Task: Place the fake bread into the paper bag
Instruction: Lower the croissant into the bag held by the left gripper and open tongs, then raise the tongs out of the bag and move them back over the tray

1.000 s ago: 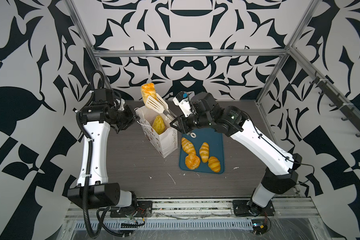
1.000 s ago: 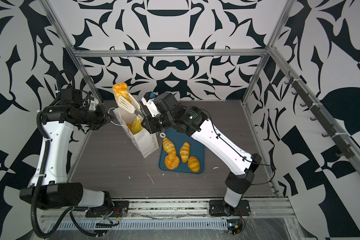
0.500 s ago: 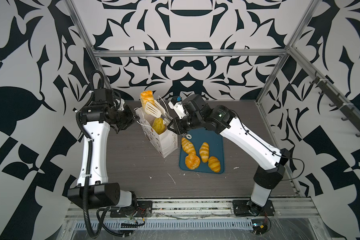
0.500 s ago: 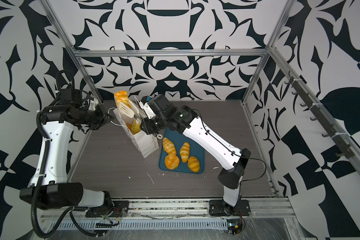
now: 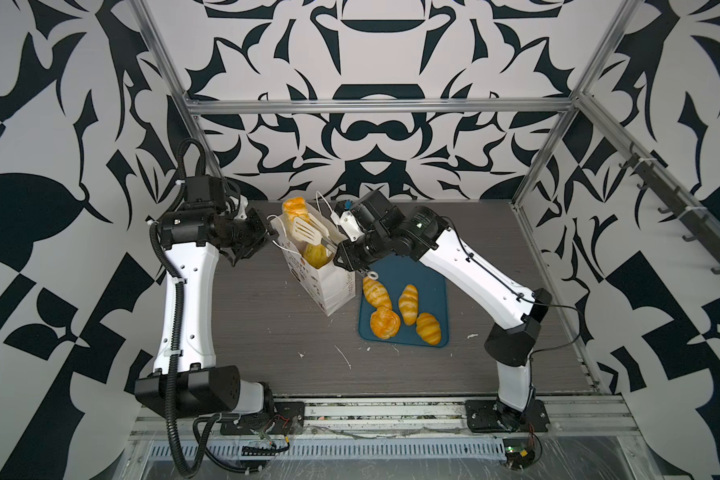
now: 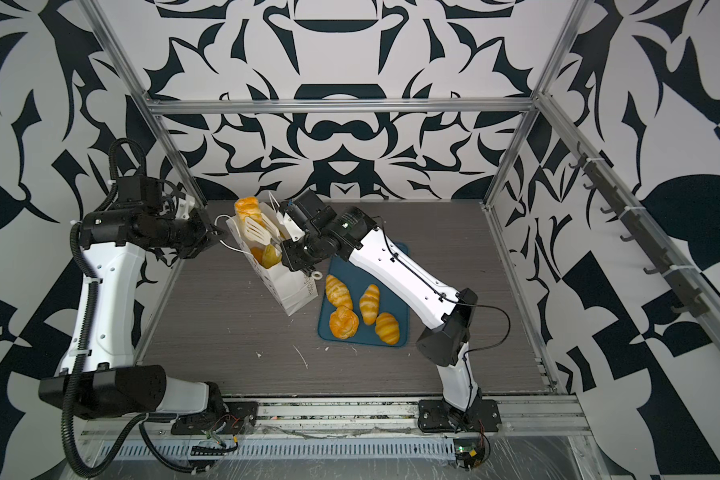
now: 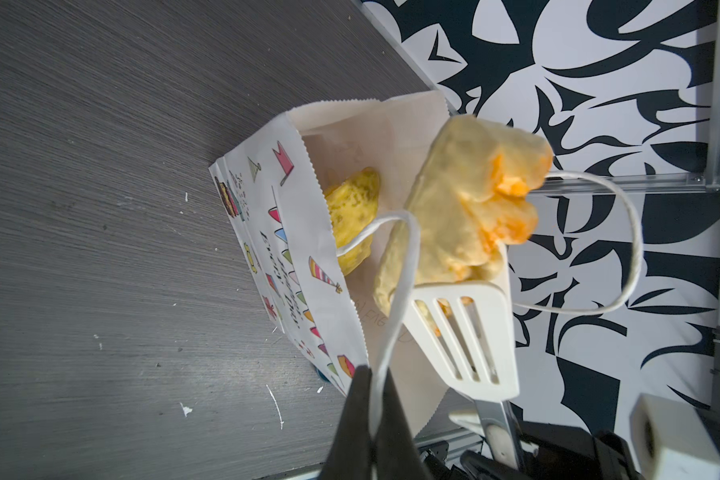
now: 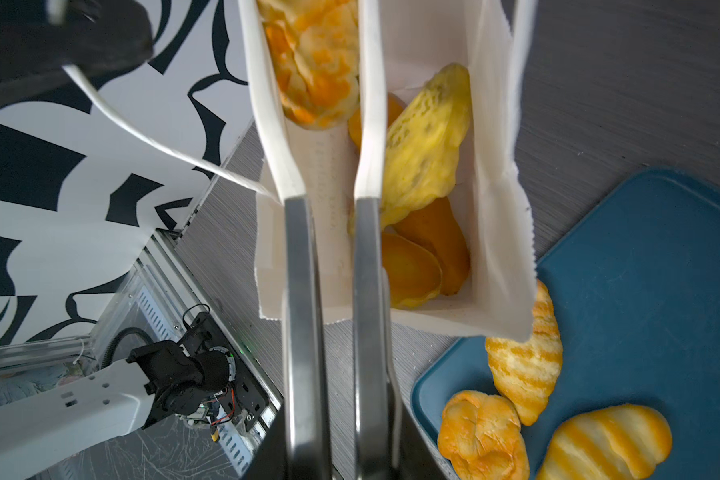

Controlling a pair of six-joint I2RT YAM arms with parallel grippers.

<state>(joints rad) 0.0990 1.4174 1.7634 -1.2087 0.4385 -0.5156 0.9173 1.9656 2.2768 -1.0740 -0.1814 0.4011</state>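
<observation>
My left gripper is pinched fully closed on the cord handle of the paper bag; my right gripper squeezes the metal arms of white tongs, which clamp the braided loaf at the bag's open mouth; other pastries lie inside; three croissants and a bun sit on the blue tray.

Grey table, paper bag, tray, perhaps crumbs

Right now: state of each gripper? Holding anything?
Left gripper: closed on the cord handle of the paper bag.
Right gripper: closed on the tongs, which grip a bread loaf.
</observation>
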